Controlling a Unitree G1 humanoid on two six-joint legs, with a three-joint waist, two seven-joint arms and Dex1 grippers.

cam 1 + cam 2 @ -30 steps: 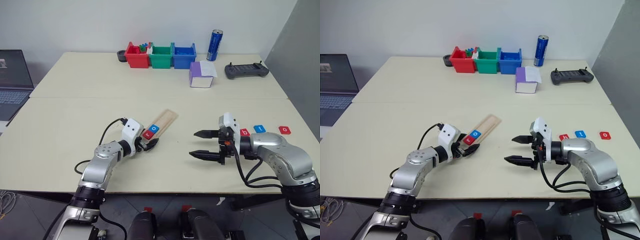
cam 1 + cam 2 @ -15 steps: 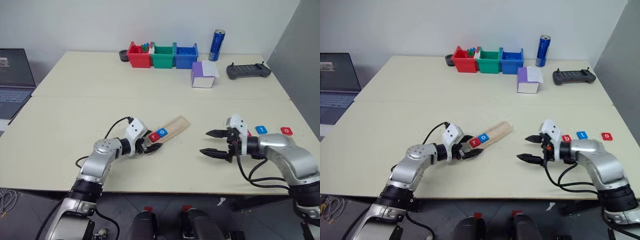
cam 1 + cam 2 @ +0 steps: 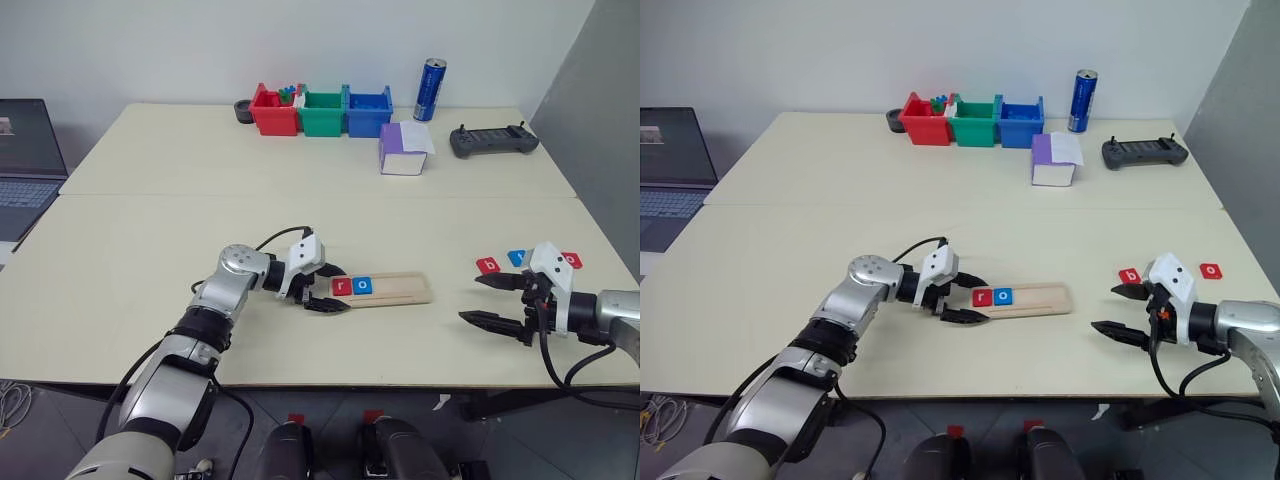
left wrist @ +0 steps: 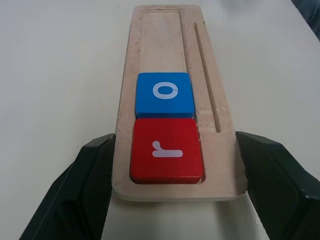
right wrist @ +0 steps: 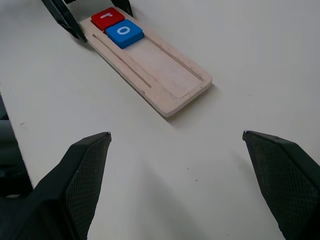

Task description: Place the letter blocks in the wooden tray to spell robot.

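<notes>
The wooden tray (image 3: 382,289) now lies nearly crosswise on the pale surface (image 3: 150,250), its long side running left to right in front of the robot, whereas a second ago it pointed diagonally away toward the far right. The left gripper (image 3: 325,288) has swung round with it and grips the tray's left end, its jaws clamped on the two long edges, as the left wrist view shows with a black finger (image 4: 85,185) pressed against each side. Two letter blocks sit in the tray's recess at that gripped end: the red r (image 4: 166,150) nearest the jaws and the blue o (image 4: 164,94) touching it on the far side; the rest of the recess is bare wood. The right gripper (image 3: 503,302) has drawn off to the right, well apart from the tray, and hangs just above the surface with its jaws spread wide and nothing between them. Just beyond it on the surface lie three more blocks in a row: a red b (image 3: 487,265), a blue block (image 3: 516,257) and a red o (image 3: 571,259), partly hidden by the gripper's white housing.
</notes>
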